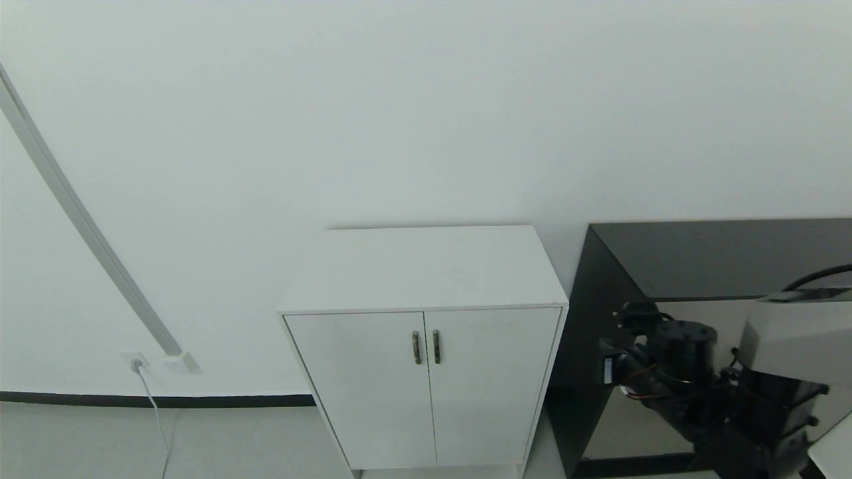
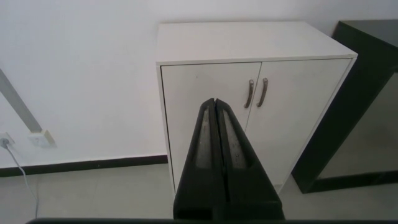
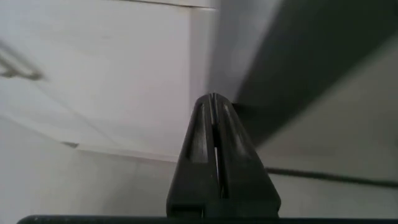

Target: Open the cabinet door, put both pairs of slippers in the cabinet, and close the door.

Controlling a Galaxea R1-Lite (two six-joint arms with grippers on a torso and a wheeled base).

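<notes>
A white two-door cabinet [image 1: 426,346] stands against the wall with both doors closed; two metal handles [image 1: 426,347] sit side by side at the centre seam. In the left wrist view the cabinet [image 2: 249,93] lies ahead, and my left gripper [image 2: 215,102] is shut with nothing in it, some way short of the doors. My right gripper [image 3: 213,98] is shut and empty, close to the cabinet's right side panel [image 3: 124,81]. In the head view the right arm [image 1: 665,359] hangs to the right of the cabinet, in front of the black furniture.
A black cabinet stands right beside the white one on its right. On the left, a wall socket with a white cable [image 1: 143,379] and a slanted cable duct [image 1: 80,219] mark the wall. Grey floor [image 2: 93,193] lies open before the cabinet.
</notes>
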